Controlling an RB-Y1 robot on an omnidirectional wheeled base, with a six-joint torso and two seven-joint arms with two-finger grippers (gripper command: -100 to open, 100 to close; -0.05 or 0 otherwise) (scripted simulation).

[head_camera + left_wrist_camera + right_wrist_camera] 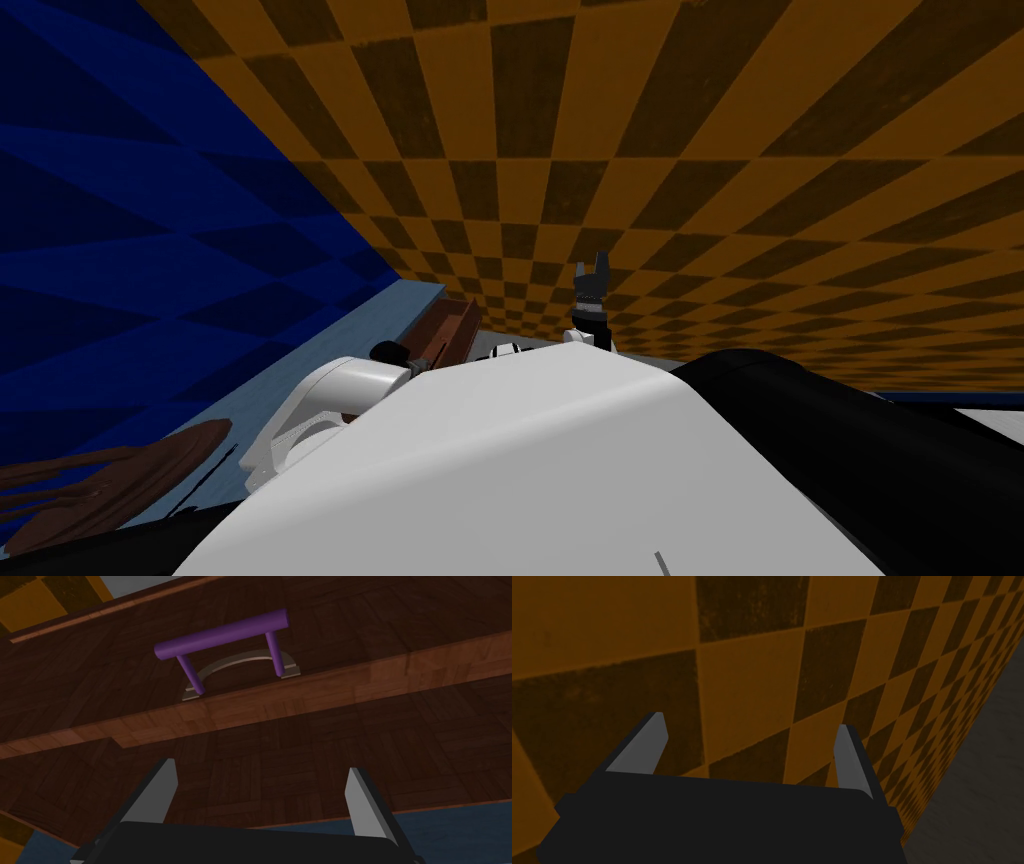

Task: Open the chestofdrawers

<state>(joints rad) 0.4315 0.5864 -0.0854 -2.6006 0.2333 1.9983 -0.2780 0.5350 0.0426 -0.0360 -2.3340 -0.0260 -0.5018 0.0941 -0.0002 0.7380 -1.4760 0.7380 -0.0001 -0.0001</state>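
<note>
The dark brown wooden chest of drawers (320, 741) is faced closely by the left gripper (260, 768), jaws spread and empty; its rigid purple bar handle (222, 638), just beyond, is judged best pinched mid-bar, the drawer probably heavy; the right gripper (749, 722) is likewise spread.

No readable text or signs

The left wrist camera looks closely at the drawers (300, 711) just beyond its fingers (157, 791). The head and right wrist cameras both see the checked wall (600, 120).
</note>
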